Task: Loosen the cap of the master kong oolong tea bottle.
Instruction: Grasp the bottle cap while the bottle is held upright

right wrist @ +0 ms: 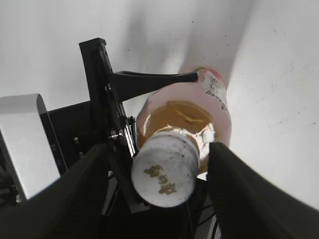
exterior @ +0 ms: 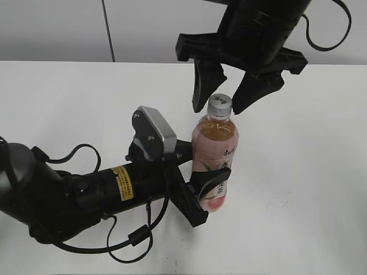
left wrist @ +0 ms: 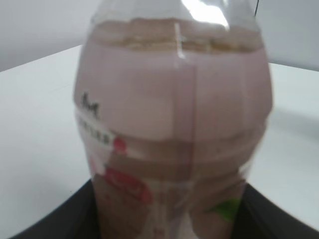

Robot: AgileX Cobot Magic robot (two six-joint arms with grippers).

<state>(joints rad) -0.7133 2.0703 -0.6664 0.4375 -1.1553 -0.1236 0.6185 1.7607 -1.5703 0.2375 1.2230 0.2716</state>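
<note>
Left arm: lying low across the near-left of the white counter (exterior: 298,172), black, with a yellow sticker on its forearm and loose black cables looping round it; I see a grey camera block on its wrist.
Left pincer (exterior: 202,182): clenched round the lower body of the master kong oolong tea bottle (exterior: 215,154), one finger across the label on the near side and the other behind it on the far side. From my left wrist view the bottle fills almost the whole picture, with black finger edges at both bottom corners.
Bottle: upright on the counter near the middle, a little to the right of the left arm; amber tea up into the shoulder, pale pink label with a peach and some green leaf. The left wrist picture is blurred, so I cannot read the print.
Cap (exterior: 219,103): white, ribbed, on the neck, with small dark characters on top as seen from the right wrist view.
Right pincer (exterior: 225,94): coming down from the far right above the bottle, released, its two black fingers spread either side of the cap. In the right wrist view I see a gap on each side, so neither finger touches the cap.
Far edge: pale grey wall behind the counter.
</note>
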